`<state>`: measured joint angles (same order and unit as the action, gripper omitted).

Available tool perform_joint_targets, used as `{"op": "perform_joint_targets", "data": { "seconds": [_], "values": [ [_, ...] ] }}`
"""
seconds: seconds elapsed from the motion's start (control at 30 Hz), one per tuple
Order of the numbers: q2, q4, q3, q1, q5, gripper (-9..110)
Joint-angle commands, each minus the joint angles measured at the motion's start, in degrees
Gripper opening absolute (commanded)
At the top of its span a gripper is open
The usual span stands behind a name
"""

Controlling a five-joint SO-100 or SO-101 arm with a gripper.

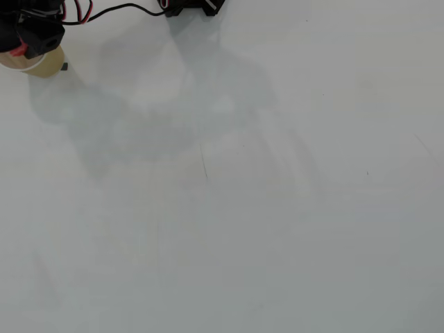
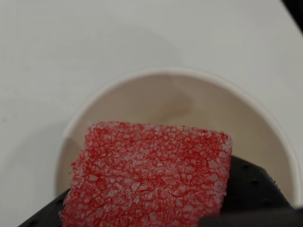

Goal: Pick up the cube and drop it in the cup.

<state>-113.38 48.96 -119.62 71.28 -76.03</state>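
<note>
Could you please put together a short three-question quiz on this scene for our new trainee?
1. True or false: in the wrist view, the red cube lies on the table beside the paper cup.
2. Multiple choice: in the overhead view, the cup sits at the A) top left corner, B) centre, C) bottom right corner.
3. Short answer: what does the wrist view show directly beneath the cube?

Key
1. False: it is held in the gripper above the cup's mouth.
2. A.
3. The cup's open white interior, with nothing visible inside it.
</note>
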Motion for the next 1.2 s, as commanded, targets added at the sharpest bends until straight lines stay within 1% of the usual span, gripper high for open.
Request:
{"op": "perform_joint_targets", "data": {
  "seconds": [0.0, 0.1, 0.33, 0.57, 1.17],
  "values": [
    [-1.1, -3.3, 9.8, 0.4, 1.0, 11],
    [-1.1, -5.4, 9.6, 0.2, 1.0, 15],
    [-1.1, -6.5, 9.2, 0.3, 1.0, 32],
    [-1.1, -6.9, 9.2, 0.1, 1.0, 39],
    [-1.4, -7.8, 8.7, -1.1, 1.0, 43]
  ]
}}
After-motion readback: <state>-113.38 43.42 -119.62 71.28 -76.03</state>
